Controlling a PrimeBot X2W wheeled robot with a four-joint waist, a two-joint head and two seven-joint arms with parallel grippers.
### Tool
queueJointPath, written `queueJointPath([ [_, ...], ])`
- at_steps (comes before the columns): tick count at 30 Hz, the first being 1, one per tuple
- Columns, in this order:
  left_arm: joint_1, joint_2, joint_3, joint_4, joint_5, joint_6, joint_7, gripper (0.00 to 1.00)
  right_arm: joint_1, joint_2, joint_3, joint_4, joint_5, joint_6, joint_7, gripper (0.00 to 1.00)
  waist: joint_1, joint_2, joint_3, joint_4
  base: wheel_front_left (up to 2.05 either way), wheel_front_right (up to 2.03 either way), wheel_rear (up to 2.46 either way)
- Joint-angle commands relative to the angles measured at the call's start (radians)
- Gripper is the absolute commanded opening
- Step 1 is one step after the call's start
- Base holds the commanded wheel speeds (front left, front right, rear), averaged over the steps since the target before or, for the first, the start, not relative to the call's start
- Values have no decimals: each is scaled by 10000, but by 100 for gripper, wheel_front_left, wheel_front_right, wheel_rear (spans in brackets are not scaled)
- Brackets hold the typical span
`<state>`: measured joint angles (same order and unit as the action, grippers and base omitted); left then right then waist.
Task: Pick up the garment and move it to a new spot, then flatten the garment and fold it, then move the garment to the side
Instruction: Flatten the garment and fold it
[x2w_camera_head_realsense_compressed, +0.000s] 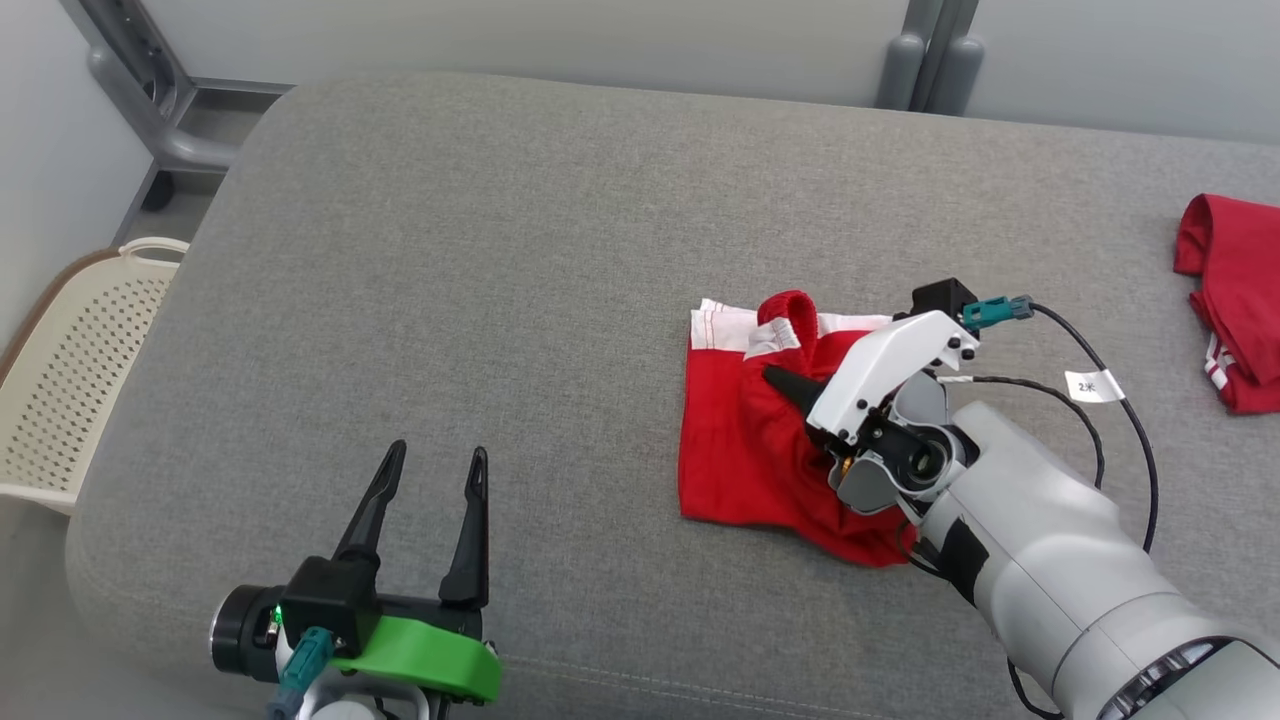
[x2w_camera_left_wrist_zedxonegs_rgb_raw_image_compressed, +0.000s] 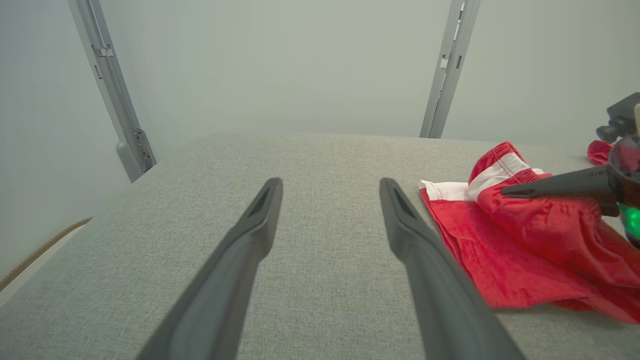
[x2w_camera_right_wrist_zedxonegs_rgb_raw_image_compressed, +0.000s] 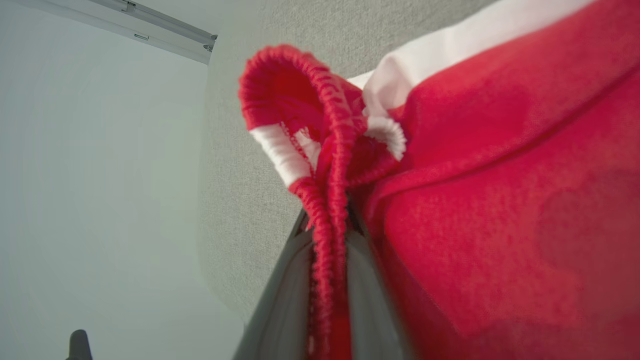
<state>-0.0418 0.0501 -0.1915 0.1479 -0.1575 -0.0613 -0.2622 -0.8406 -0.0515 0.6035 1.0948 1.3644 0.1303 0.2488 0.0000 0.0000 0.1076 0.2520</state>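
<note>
1. Between the two long dark fingers of the right pincer (x2w_camera_right_wrist_zedxonegs_rgb_raw_image_compressed: 330, 227) sits a ribbed, elastic red waistband (x2w_camera_right_wrist_zedxonegs_rgb_raw_image_compressed: 300, 90). The fingers are closed tight on it, and just past their tips the band curls into a rounded loop.
2. Under and ahead of that same pincer (x2w_camera_head_realsense_compressed: 778, 380) lies the garment (x2w_camera_head_realsense_compressed: 740, 440), a thin, matte red cloth with a white band along its far edge. It is rumpled where the fingers bite and flatter toward its near-left corner. The part nearest the wrist is hidden beneath the pincer's white housing.
3. The left pincer (x2w_camera_head_realsense_compressed: 438, 455) has its tapered black fingers wide apart, with nothing between them. It is well above the bare counter (x2w_camera_head_realsense_compressed: 500, 250), and the garment (x2w_camera_left_wrist_zedxonegs_rgb_raw_image_compressed: 525, 240) lies off to its right, apart from it.
4. The counter is padded, with rounded corners, and is covered in a coarse grey weave.
5. Well to the right of the right pincer, a second red cloth (x2w_camera_head_realsense_compressed: 1235, 290) lies bunched at the counter's edge. To the left of the left pincer, beyond the counter, stands a cream perforated basket (x2w_camera_head_realsense_compressed: 80, 370)
</note>
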Motion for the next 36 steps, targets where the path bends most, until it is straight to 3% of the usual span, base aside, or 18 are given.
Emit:
queueJointPath([
  [1,-192,12,-44,32,-53,95,-22,100,-69,-4,129,33,152,6,15,0,0,0,80,132,0,0,0],
  [5,-224,12,-101,59,-70,134,-22,100,-12,0,485,-27,245,6,145,0,0,0,103,162,0,0,0],
  [6,-222,10,-92,61,-74,154,-22,100,-19,-1,577,-53,236,6,117,27,0,0,98,144,0,0,0],
  [7,-215,12,-71,73,-69,165,-20,100,-31,0,657,-75,230,6,46,71,0,0,88,117,0,0,0],
  [8,-208,12,-43,81,-59,173,-20,100,-28,0,722,-114,250,6,11,100,0,0,72,82,0,0,0],
  [15,-99,12,120,97,72,112,-22,100,214,-12,888,-772,377,6,-401,100,0,0,-127,-207,0,0,0],
  [22,81,12,243,12,154,61,-20,100,945,-829,891,-2631,153,6,-1326,100,0,0,-257,-433,0,0,0],
  [29,114,12,410,-48,266,-2,-22,100,1655,-2132,1358,-4303,-1142,6,-3002,100,0,0,-299,-604,0,0,0],
  [36,241,12,505,-141,373,-29,-20,100,2119,-2887,1677,-4541,-2627,6,-4364,100,0,0,-348,-764,0,0,0],
])
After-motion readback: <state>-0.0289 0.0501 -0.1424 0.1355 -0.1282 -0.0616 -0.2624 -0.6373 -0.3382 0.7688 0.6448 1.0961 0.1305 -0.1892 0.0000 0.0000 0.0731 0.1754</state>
